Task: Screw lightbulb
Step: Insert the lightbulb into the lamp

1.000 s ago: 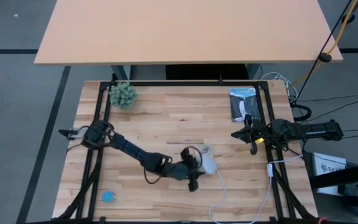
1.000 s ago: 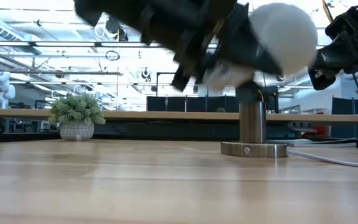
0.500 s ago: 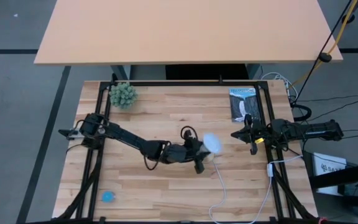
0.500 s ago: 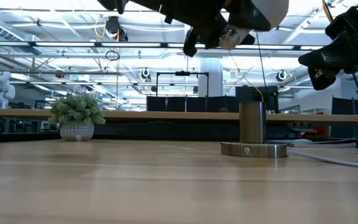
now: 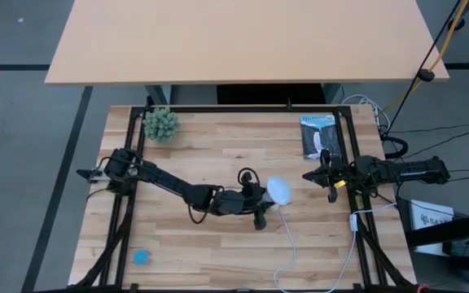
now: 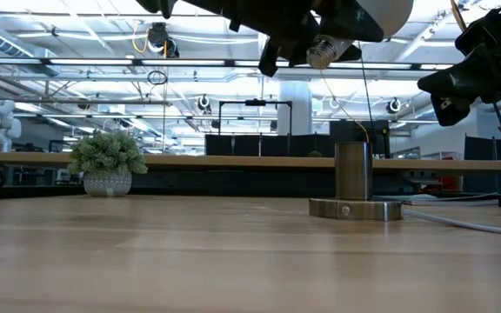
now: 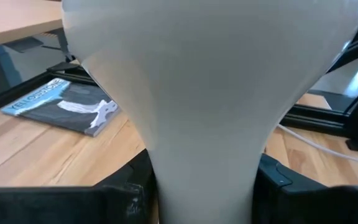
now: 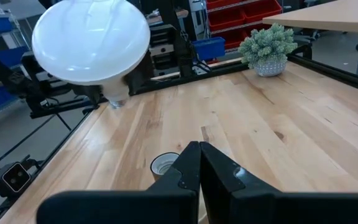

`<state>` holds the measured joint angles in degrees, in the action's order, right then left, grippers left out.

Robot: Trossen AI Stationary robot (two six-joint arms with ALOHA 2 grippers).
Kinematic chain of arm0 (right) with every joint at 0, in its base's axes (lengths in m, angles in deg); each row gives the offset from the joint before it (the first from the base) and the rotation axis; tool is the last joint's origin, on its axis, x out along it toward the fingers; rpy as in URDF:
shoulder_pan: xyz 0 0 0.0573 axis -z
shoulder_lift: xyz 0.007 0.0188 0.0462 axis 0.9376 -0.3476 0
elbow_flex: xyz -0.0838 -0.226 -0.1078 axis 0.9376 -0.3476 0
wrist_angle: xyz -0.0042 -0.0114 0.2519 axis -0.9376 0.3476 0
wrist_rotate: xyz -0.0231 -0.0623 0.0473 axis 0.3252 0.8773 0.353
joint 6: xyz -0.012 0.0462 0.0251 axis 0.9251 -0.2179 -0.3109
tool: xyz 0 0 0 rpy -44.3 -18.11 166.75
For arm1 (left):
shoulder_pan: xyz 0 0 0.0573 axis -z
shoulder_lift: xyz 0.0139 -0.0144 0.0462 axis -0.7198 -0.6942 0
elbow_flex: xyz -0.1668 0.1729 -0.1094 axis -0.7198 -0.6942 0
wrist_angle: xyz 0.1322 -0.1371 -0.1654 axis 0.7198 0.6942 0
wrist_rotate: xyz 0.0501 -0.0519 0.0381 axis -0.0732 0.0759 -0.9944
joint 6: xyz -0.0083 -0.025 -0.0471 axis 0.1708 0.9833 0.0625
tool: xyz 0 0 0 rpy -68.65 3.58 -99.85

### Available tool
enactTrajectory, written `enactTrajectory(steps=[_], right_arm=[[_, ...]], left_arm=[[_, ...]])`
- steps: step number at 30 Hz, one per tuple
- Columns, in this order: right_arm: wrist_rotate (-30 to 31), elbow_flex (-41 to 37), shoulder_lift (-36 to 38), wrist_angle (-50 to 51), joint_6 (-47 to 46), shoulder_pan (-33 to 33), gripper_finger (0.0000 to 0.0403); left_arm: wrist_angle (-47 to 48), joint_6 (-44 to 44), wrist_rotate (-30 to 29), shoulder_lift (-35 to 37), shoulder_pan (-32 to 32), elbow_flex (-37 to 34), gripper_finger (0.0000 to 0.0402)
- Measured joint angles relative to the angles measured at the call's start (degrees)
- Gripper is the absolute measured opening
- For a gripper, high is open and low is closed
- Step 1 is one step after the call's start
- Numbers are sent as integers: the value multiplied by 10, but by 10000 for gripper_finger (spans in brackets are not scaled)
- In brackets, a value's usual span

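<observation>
While held aloft, lightbulb (image 5: pixel 278 191) in left claw (image 5: pixel 260 200)

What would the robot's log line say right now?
left pincer: shut on lightbulb, raised above socket | right pincer: shut, waiting at table's right | bulb: not screwed in

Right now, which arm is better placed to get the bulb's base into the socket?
Left. Its pincer already grips the lightbulb, raised above the socket. The right pincer is shut, empty, and off to the side.
</observation>
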<state>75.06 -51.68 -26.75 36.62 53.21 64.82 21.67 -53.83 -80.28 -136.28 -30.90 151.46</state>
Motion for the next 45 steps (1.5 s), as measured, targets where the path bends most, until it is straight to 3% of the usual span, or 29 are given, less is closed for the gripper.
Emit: enactTrajectory(steps=[19, 32, 45], right_arm=[[0, 0, 0, 0, 0, 0, 0], [0, 0, 0, 0, 0, 0, 0], [0, 0, 0, 0, 0, 0, 0]], left_arm=[[-27, -31, 1, 0, 0, 0, 158], [55, -28, 2, 0, -1, 0, 158], [51, -28, 3, 1, -1, 0, 158]])
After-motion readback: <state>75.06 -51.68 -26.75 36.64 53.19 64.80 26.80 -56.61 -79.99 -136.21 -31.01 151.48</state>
